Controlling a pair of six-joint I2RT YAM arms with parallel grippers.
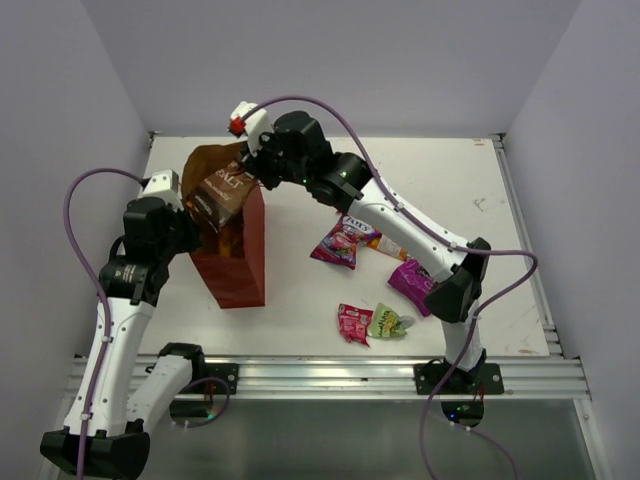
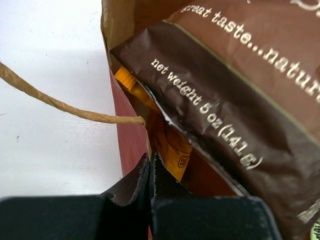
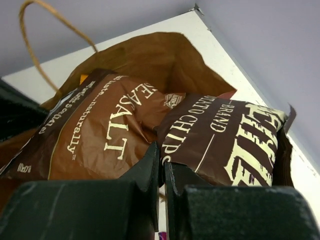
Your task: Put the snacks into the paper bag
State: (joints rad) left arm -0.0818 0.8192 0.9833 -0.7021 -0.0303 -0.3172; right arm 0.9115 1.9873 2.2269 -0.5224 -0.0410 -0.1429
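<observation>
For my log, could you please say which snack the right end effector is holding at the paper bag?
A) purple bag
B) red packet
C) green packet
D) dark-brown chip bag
D: the right end effector is shut on the dark-brown chip bag at the paper bag; the purple bag, green packet and red packet lie on the table.

Left arm point(image 1: 120, 320), right arm point(image 1: 395, 212): white shells, black joints and bases, one purple cable point(image 1: 72, 205) each. Left gripper point(image 2: 150, 162), right gripper point(image 3: 162, 152): black. Red cap point(image 1: 237, 125) at right wrist.
</observation>
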